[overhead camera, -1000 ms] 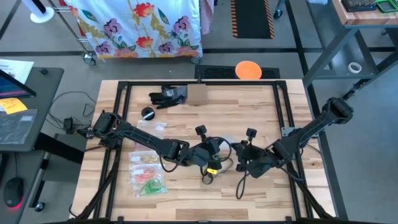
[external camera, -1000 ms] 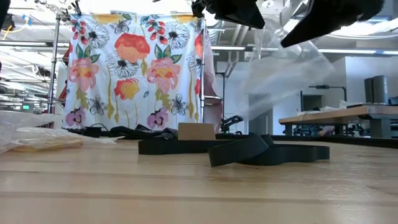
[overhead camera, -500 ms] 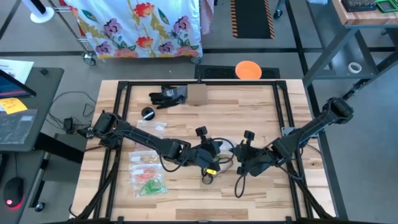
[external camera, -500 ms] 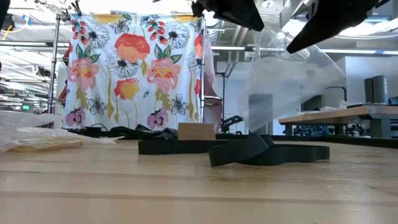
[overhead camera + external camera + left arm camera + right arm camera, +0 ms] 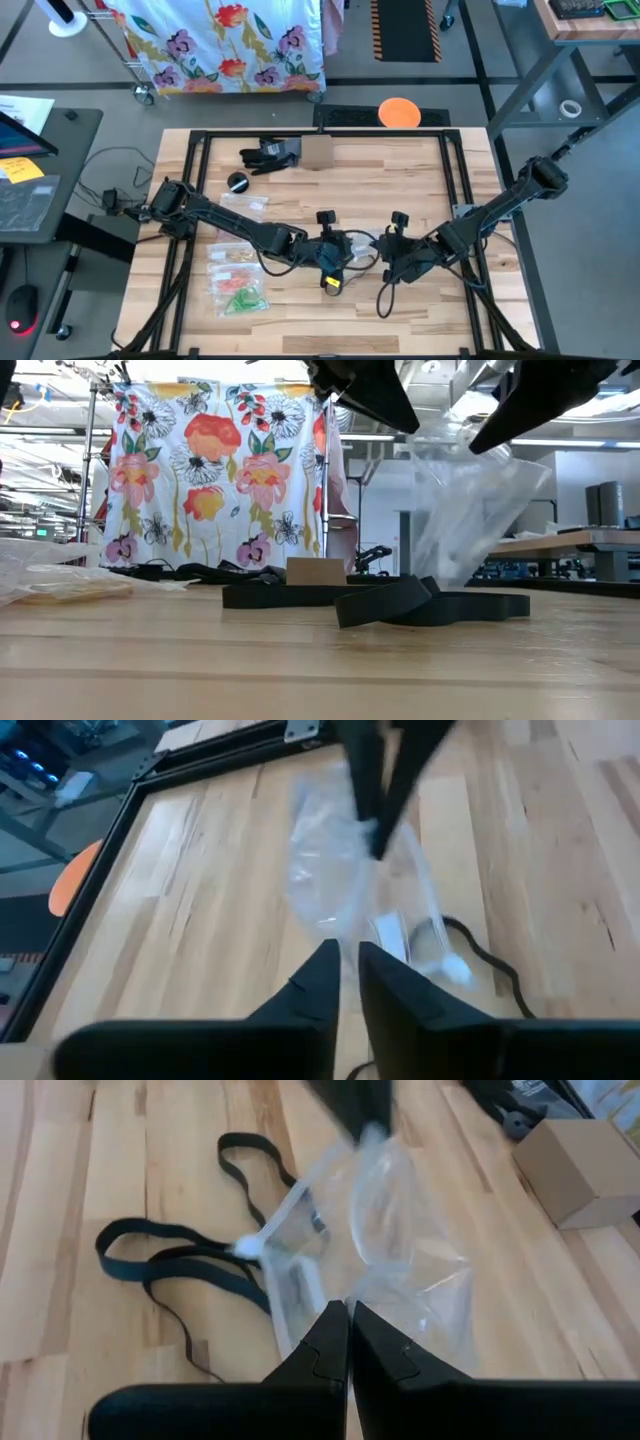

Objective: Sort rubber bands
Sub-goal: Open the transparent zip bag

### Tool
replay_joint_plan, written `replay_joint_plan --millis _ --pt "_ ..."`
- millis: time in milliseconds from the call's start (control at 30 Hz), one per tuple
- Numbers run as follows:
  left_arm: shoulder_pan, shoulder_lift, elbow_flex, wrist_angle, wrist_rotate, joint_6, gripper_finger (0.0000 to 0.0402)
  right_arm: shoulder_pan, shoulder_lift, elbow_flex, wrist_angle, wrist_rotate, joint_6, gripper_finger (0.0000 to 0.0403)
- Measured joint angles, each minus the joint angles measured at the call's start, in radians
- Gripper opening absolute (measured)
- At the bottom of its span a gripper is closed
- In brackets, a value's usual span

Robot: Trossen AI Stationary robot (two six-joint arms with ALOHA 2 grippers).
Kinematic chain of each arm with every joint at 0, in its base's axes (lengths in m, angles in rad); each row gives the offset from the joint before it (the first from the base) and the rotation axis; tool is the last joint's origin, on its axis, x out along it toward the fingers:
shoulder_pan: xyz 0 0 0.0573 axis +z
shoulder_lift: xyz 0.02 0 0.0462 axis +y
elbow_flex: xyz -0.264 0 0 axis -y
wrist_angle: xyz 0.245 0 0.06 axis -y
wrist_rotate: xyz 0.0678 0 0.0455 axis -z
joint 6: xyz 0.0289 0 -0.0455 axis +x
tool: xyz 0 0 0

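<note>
Rubber bands (image 5: 238, 296) lie well left of both grippers, bagged in clear packets on the tabletop (image 5: 420, 170). Red and green loops fill the nearer packet, and paler yellowish ones fill the packet (image 5: 232, 256) just beyond it. No loose band can be made out near the fingers. The right gripper (image 5: 348, 1318) is clamped fully together on the lower edge of an empty clear bag (image 5: 405, 1255), which the low view shows hanging above the tabletop. The left gripper (image 5: 348, 952) stands at the bag's opposite edge with its fingers parted by a narrow gap. Whether film lies between them cannot be told. Flat black straps (image 5: 170, 1265) rest under the bag. Judged by appearance, each band is nearly weightless, soft and stretchy. It would likely collapse flat, cling to its neighbours and snap away if pinched while under tension. A sound hold would be a pinch across both strands of one loop where it lies clear of the heap. The bag film is likewise light, slippery and limp, and is best held at its stiffer zip rim, which keeps the mouth open.
</note>
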State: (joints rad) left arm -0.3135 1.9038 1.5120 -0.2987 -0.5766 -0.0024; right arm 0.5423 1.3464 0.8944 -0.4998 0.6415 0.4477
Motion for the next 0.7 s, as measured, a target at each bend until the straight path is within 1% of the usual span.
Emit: replay_joint_plan --millis 233,333,433,533,700 --pt "-0.005 0.0 0.0 -0.036 -0.028 -0.047 0.0099 -0.049 0.0 0.0 -0.02 0.006 -0.003 0.0" --pt "-0.004 -0.001 0.0 -0.061 -0.022 -0.089 0.0119 -0.087 0.0 0.0 -0.019 0.009 -0.003 0.0" --pt "-0.001 -0.001 -0.003 -0.131 0.017 -0.011 0.0125 -0.129 0.0 0.0 -0.02 0.018 -0.003 0.0" --pt "-0.003 -0.003 -0.057 -0.144 0.068 0.065 0.0124 -0.17 0.0 0.0 -0.035 0.02 -0.001 0.0" --pt "0.024 -0.001 -0.153 -0.167 0.136 -0.01 0.0123 -0.217 0.0 0.0 -0.102 0.024 0.03 0.0"
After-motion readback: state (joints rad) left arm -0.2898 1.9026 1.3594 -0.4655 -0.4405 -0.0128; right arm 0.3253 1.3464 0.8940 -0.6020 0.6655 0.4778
